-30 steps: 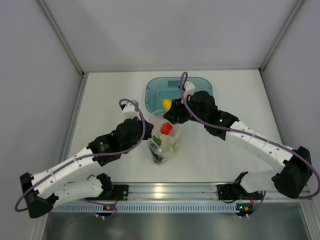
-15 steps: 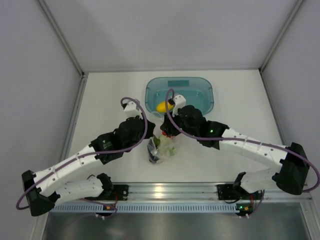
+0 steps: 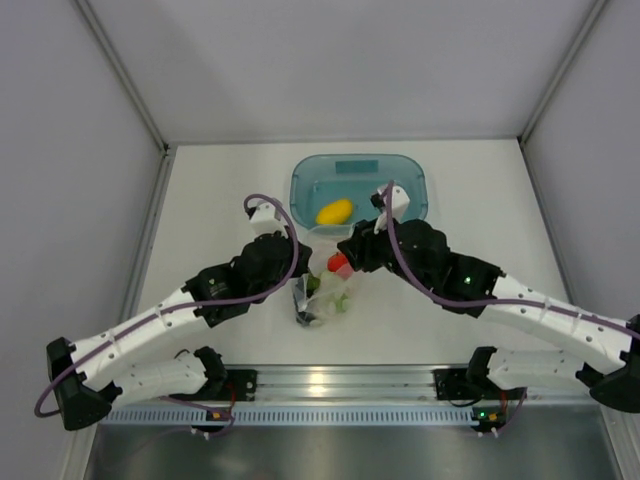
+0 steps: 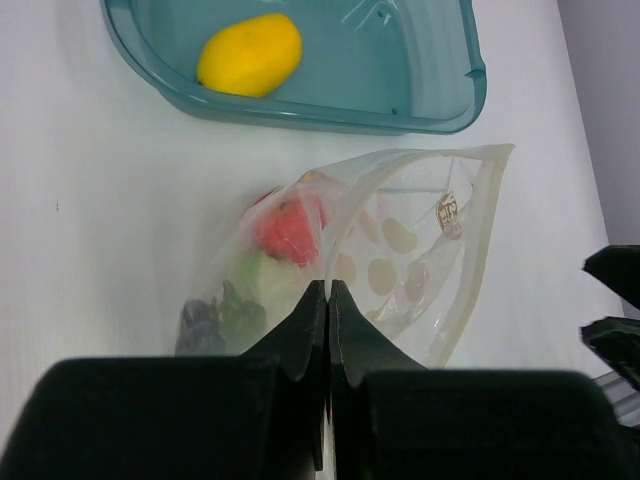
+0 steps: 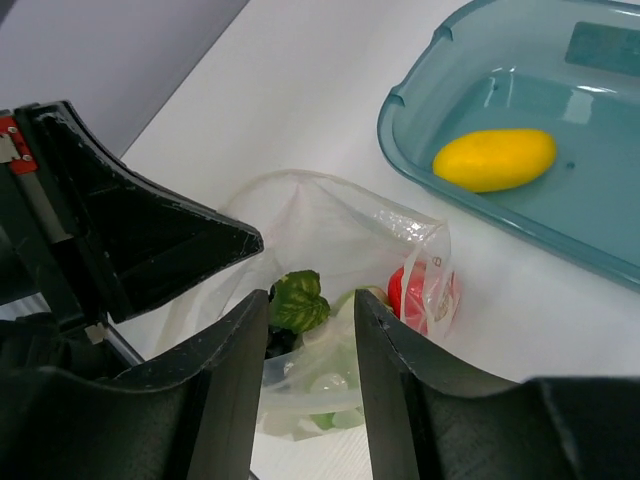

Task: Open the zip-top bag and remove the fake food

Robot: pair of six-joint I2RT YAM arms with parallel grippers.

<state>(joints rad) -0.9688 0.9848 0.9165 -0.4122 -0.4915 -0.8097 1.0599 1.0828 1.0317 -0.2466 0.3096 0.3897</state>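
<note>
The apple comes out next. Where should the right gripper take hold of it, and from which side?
Probably grip the apple across its round sides, entering through the open mouth of the bag from the tray side. It lies nearest that mouth, ahead of the leaves and grapes, and the left gripper pinches one wall.

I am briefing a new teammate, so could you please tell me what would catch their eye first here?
The bright yellow fruit lying alone in the teal tray at the far centre stands out most. Nearer the arms, the clear zip-top bag gapes open with the red apple inside. Its edge is pinched by the left hand, while the open right hand hovers over its mouth.
</note>
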